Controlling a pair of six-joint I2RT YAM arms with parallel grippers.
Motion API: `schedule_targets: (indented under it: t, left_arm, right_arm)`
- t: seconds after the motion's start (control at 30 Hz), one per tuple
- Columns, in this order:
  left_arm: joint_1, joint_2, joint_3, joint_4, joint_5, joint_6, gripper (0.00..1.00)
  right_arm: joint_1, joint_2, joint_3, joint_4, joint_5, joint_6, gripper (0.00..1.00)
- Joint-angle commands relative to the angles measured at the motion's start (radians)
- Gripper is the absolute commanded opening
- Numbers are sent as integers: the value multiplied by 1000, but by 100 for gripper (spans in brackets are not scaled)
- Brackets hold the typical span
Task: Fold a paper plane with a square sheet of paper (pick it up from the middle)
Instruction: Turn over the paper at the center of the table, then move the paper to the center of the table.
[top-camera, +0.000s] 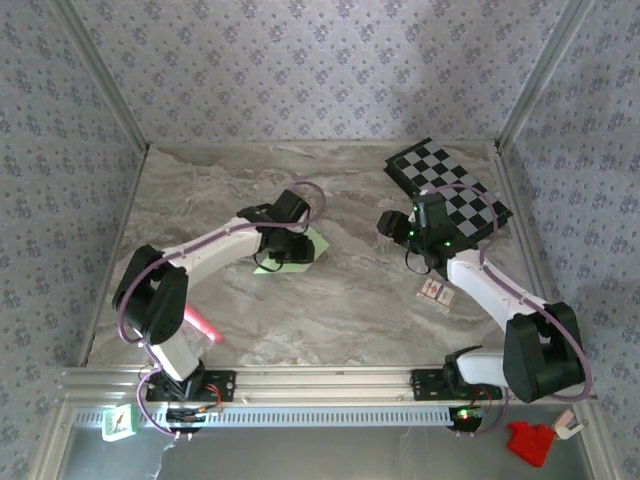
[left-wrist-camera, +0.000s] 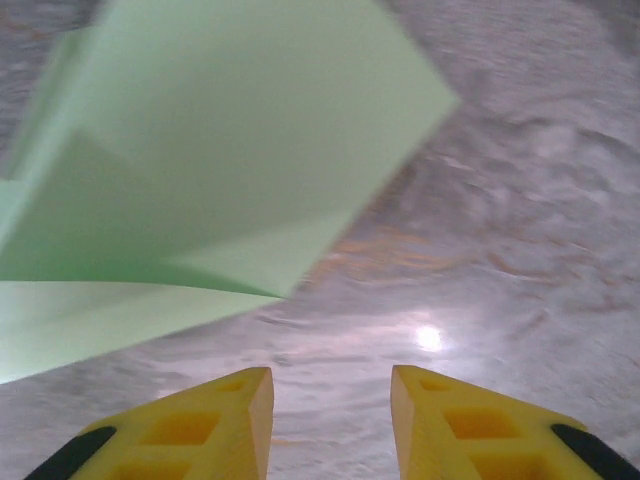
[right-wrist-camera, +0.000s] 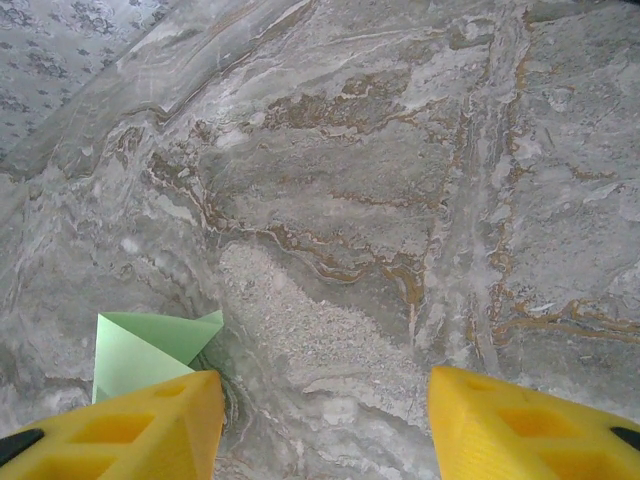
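Task thing: the square sheet of paper (top-camera: 318, 243), pale green, lies on the marble table (top-camera: 340, 320) just off centre toward 10 o'clock. It is partly folded, with angled flaps and a raised edge in the left wrist view.
Left claw: the left gripper (left-wrist-camera: 330, 385) is low over the table. Its yellow fingers are apart with bare marble between them, so nothing is held. The paper sits ahead at 11 o'clock of the fingers, close to them but not between them.
Right claw: the right gripper (right-wrist-camera: 325, 390) has its fingers wide apart and empty. It is at 3 o'clock of the sheet, a little apart from it. A green corner shows at 8 o'clock in the right wrist view.
Bystanders: chequered board (top-camera: 450, 190) at the far 1 o'clock corner, pink marker (top-camera: 200, 325) at 8 o'clock near the left arm's base.
Step in hand (judgement): early folding, no dart shape yet. The left claw seems placed to take or press a flap.
Doing it well (judgement):
- Approach the loose flap edge-on and nip only one layer.
- Bring the right claw down to pin the sheet so it cannot skate on the smooth marble.
- Line up the edge before creasing, then press along the fold from the middle outward.
Risk (judgement): thin paper may buckle or slide if pushed flat-on.
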Motion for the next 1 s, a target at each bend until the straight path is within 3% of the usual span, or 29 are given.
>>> schedule_targets:
  t: [0.0,0.23,0.67,0.97]
  left_arm:
    - [49,6,-29,22,-20,27,34]
    - [136,70,-33,90,-13,22,39]
    - [154,161,-3,144,-5,-19,46]
    - [154,197,-45,226,120,-85,39]
  right_arm:
    - [-2,15,0,12,-11,20,58]
    - [4,32,12,8,-25,22,58]
    - [35,95,53,8,-66,15,58]
    - [126,305,177,17,-172,40,50]
